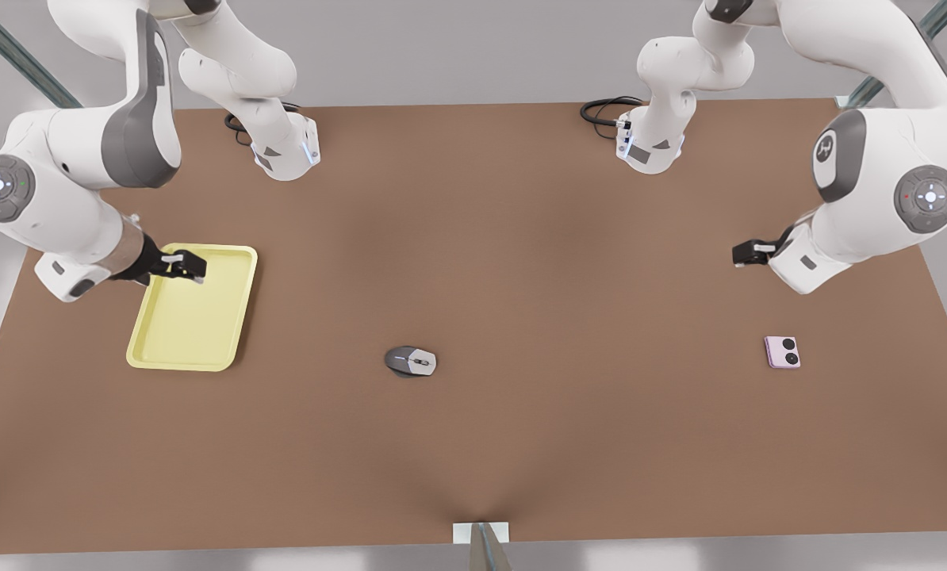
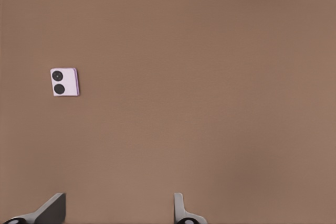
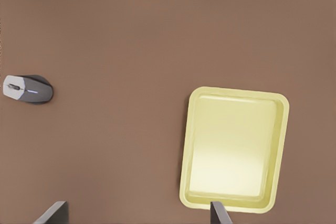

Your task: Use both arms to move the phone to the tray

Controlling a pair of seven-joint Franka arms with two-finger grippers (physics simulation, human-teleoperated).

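Front view: phone (image 1: 782, 352) lies apart from left hand (image 1: 747, 253).

phone (image 1: 782, 352): pale pink slab, two black circles up, flat on bench, front view's right | tray (image 1: 193, 308): pale yellow, flat, front view's left, well apart

I'm working at what looks like a simulated lab bench: a bare brown table (image 1: 473, 238), two bolted-down white arms (image 1: 283, 151), grey walls, perhaps metal frame struts (image 1: 13, 55) at the corners.
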